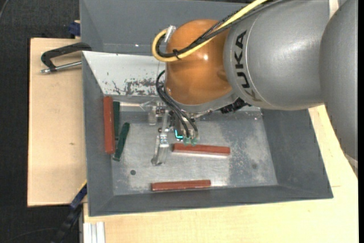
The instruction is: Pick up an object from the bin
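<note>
My gripper [173, 145] hangs below the orange wrist cover, low over the middle of the bin floor. Its fingers stand apart: a silvery one [161, 151] on the left and a darker one [189, 135] on the right. A red flat bar [202, 149] lies on the floor just right of them, and its left end reaches into the gap between the fingers. I cannot tell whether the fingers touch it. A second red bar [180, 185] lies near the front wall, below the gripper.
Against the left wall a third red bar [108, 125] lies lengthwise, with two dark green sticks [121, 141] beside it. The arm and its orange cover hide the back right of the bin.
</note>
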{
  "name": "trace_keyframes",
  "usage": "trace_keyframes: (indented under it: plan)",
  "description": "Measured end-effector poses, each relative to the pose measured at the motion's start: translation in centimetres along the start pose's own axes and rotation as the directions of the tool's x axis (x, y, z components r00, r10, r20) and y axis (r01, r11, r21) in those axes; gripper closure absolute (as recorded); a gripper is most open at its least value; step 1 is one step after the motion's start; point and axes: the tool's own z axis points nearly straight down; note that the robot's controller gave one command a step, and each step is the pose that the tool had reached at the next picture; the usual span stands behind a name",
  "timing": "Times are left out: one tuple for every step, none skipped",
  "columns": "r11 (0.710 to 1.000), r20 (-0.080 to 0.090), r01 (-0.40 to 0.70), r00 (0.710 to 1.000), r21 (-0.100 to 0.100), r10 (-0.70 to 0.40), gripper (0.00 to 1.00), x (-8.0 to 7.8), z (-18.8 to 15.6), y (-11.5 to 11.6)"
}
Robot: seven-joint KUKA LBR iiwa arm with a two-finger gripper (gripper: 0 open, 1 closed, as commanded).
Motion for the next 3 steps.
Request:
trace_keyframes:
  plan:
    - [1.000, 0.001, 0.015, 1.000, 0.002, -0.015, 0.00, 1.7, 11.0, -7.3]
    - [1.000, 0.008, -0.007, 1.000, 0.002, 0.007, 0.00, 1.8, 11.1, -14.4]
    - [1.000, 0.007, 0.000, 1.000, -0.001, 0.000, 1.00, 1.8, 11.1, -13.9]
